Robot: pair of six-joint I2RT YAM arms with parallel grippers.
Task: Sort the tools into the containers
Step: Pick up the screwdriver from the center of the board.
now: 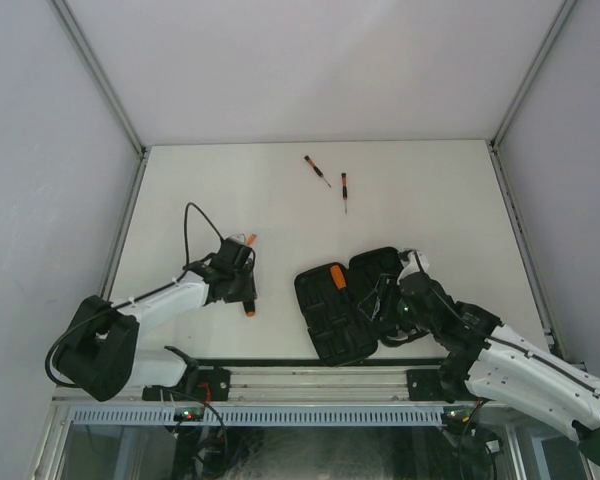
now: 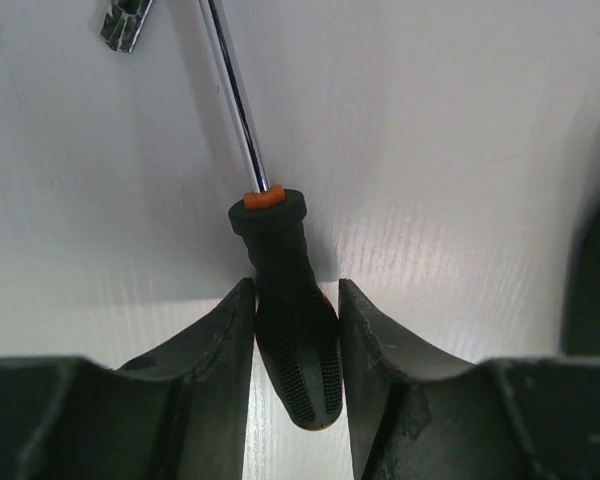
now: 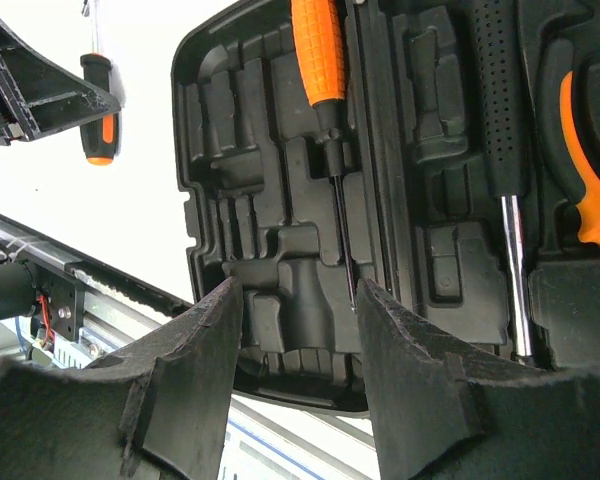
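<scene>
My left gripper (image 1: 245, 292) is shut on the black handle of a screwdriver (image 2: 285, 300), whose chrome shaft points away over the white table; the fingers (image 2: 210, 340) press both sides of the handle. That screwdriver also shows in the right wrist view (image 3: 98, 100). The black tool case (image 1: 330, 325) lies open at front centre. It holds an orange-handled screwdriver (image 3: 318, 50), a black-handled tool with a metal shaft (image 3: 500, 120) and an orange grip (image 3: 588, 170). My right gripper (image 3: 298, 300) is open and empty above the middle of the case. Two small screwdrivers (image 1: 317, 170) (image 1: 344, 190) lie at the far centre.
A small orange piece (image 1: 250, 240) shows just beyond my left wrist. A bit of grey metal (image 2: 125, 25) lies at the top left of the left wrist view. The metal rail (image 1: 310, 378) runs along the table's near edge, close below the case.
</scene>
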